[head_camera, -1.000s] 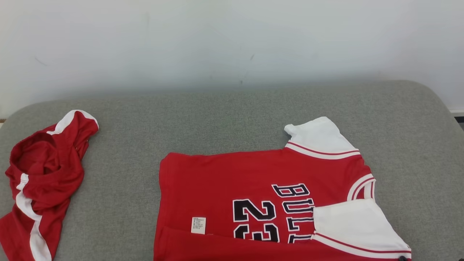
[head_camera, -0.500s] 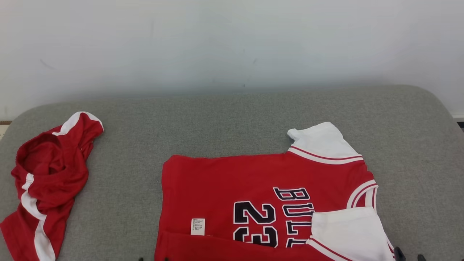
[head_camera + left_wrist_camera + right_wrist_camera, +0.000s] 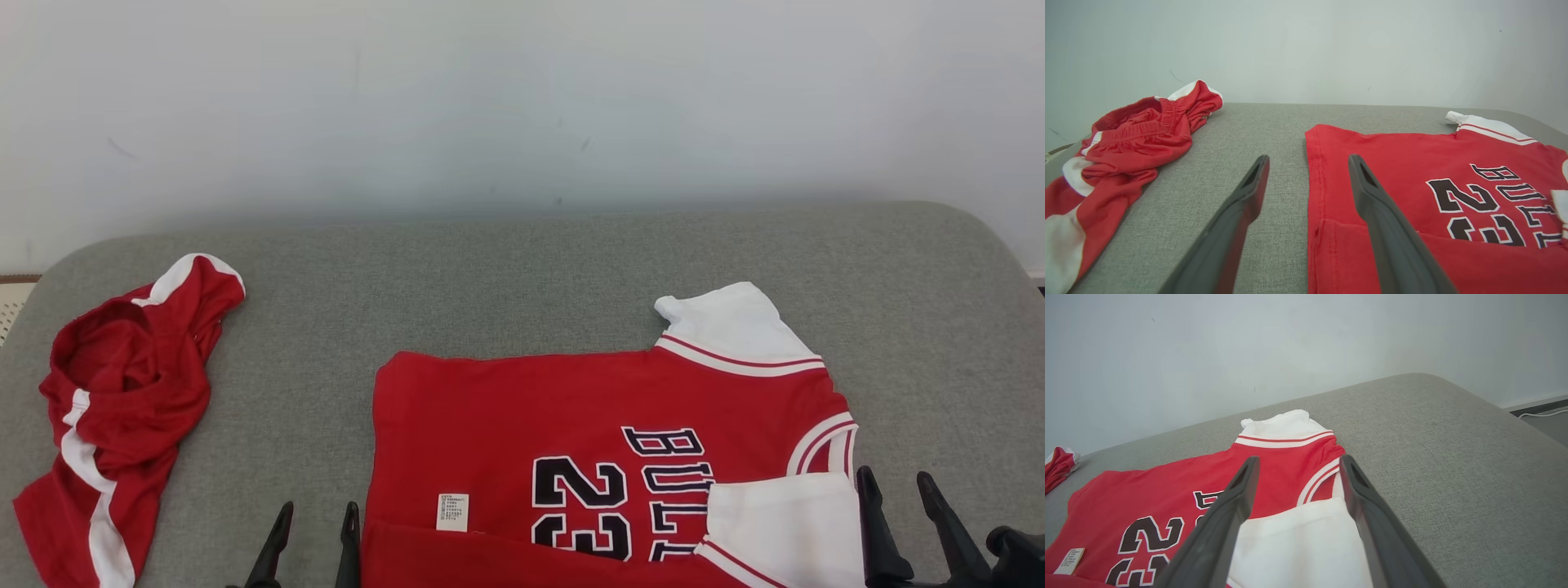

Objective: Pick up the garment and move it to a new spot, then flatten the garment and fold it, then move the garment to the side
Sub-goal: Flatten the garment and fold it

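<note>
Probably light, limp and prone to sagging, the red cloth jersey with white sleeves (image 3: 571, 408) lies part-folded at the head view's lower centre-right on the grey padded surface (image 3: 506, 278), best pinched at hem and sleeve edges by the wide-open, empty left gripper (image 3: 317, 523) and right gripper (image 3: 894, 494).

Red-and-white 23 jersey (image 3: 506, 425), lying flat, near edge folded over
</note>
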